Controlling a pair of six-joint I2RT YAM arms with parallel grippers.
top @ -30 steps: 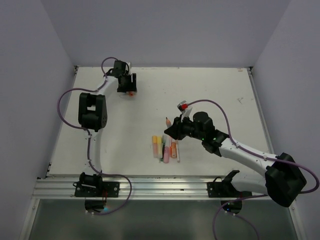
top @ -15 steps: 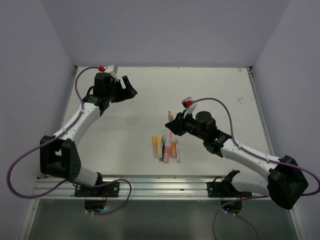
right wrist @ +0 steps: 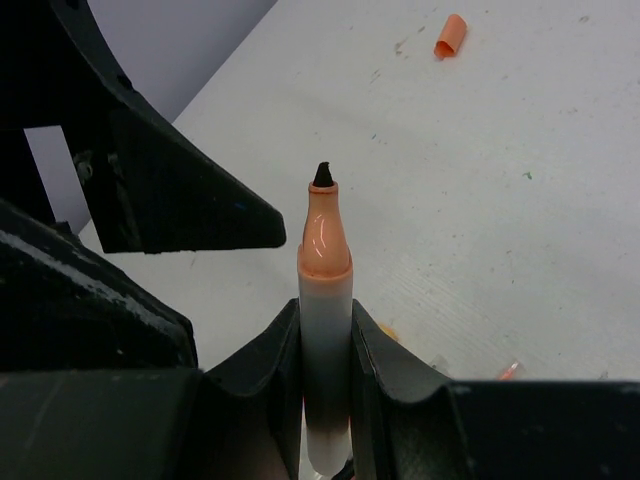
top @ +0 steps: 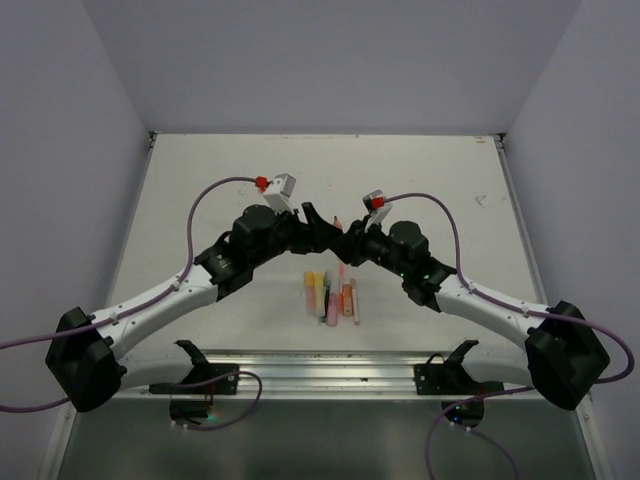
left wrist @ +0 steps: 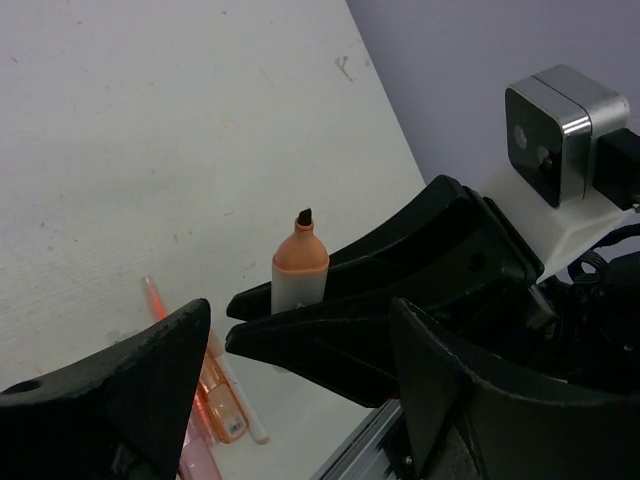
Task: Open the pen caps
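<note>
My right gripper [top: 347, 246] [right wrist: 325, 318] is shut on an uncapped orange pen [right wrist: 325, 255], white-bodied with an orange neck and black nib, held nib-up above the table. The pen also shows in the left wrist view [left wrist: 298, 268] and the top view [top: 339, 226]. My left gripper [top: 318, 224] [left wrist: 300, 312] is open and empty, right beside the pen's tip. One loose orange pen cap [right wrist: 450, 36] lies alone on the far table. The other pens [top: 331, 294] lie side by side below the grippers, and an orange highlighter [left wrist: 218, 388] is among them.
The white table [top: 450, 180] has walls on three sides. A metal rail [top: 320, 372] runs along the near edge. Purple cables [top: 215, 200] arch over both arms. The two wrists nearly touch above the middle.
My left arm has swung from the far left corner to the middle, and its open gripper now faces the pen. My right gripper kept its hold and moved slightly back.
</note>
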